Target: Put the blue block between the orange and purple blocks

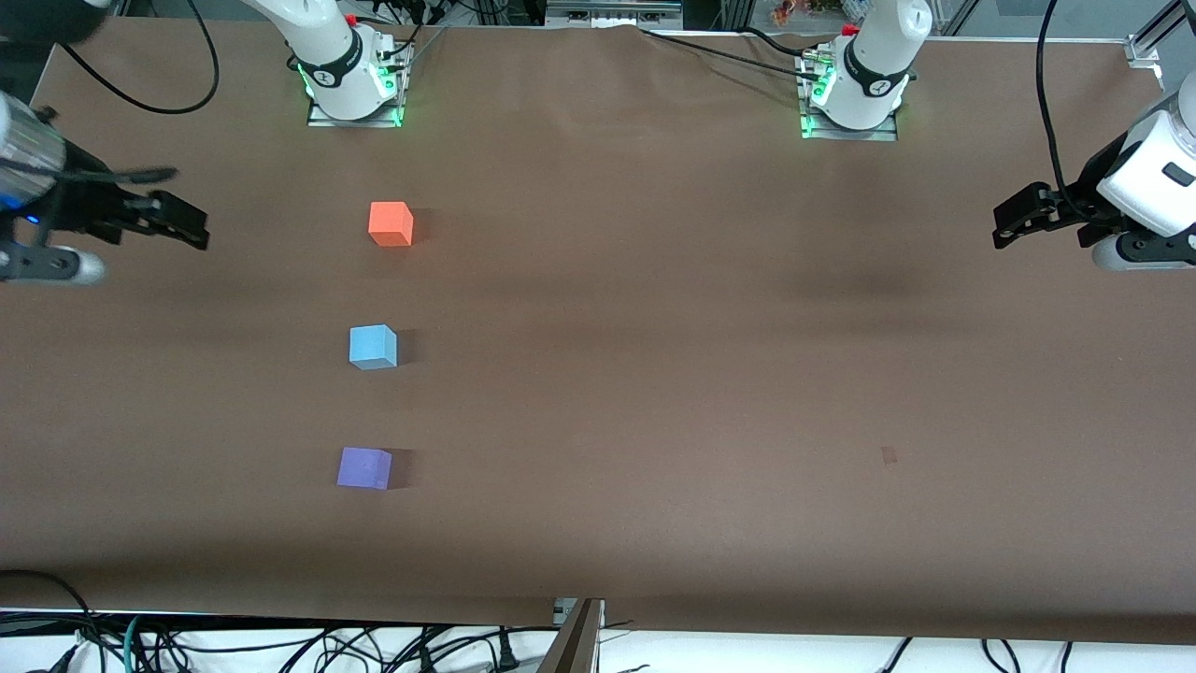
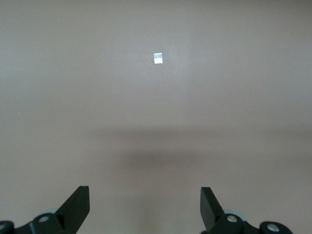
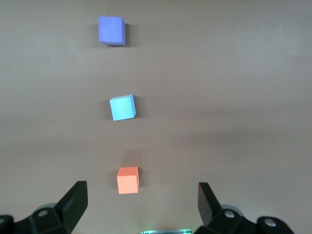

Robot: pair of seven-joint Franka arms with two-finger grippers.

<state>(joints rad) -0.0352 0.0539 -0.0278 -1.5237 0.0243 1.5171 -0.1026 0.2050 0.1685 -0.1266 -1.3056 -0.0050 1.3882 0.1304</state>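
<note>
The orange block (image 1: 391,224), the blue block (image 1: 373,347) and the purple block (image 1: 363,467) stand apart in a row on the brown table (image 1: 654,374), toward the right arm's end. The blue block lies between the other two; the orange is farthest from the front camera, the purple nearest. The right wrist view shows the orange block (image 3: 127,180), the blue block (image 3: 122,107) and the purple block (image 3: 111,30). My right gripper (image 1: 192,226) is open and empty, up in the air beside the orange block. My left gripper (image 1: 1009,222) waits open and empty over the left arm's end; it shows in the left wrist view (image 2: 145,191).
The two arm bases (image 1: 353,89) (image 1: 852,103) stand along the table's edge farthest from the front camera. A small mark (image 1: 889,455) lies on the table toward the left arm's end and shows as a white tag (image 2: 157,58). Cables (image 1: 327,645) hang below the near edge.
</note>
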